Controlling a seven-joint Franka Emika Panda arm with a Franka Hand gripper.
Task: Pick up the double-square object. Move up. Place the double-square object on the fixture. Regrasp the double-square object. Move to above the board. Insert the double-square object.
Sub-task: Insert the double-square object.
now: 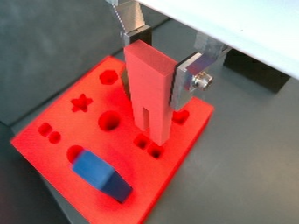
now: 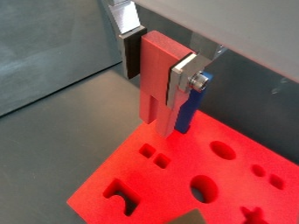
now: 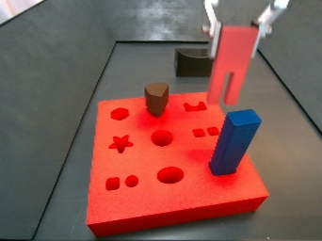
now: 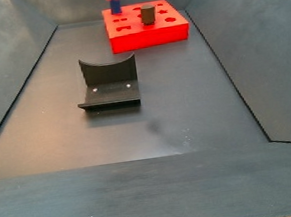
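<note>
In both wrist views the gripper [image 1: 158,66] pinches the upper part of the double-square object [image 1: 149,87], jaws pressed on its narrow side edges, the bar hanging upright just above the board [image 1: 47,153]. In a side view it hangs over the board's [image 3: 138,202] far right part, beyond the blue block [image 3: 233,143], the fixture [image 3: 193,62] standing farther back. It looks stiff, light and smooth, so I judge a grip on the narrow side edges near the top best.

1. Dark grey floor [image 4: 177,116] of a walled bin.
2. Board [image 3: 189,193], red, resting flat on the floor toward one end.
3. Fixture [image 4: 107,83], dark, standing on the floor, well apart from the board.
4. Gripper [image 3: 239,21], raised above the board, clear of the floor.
</note>
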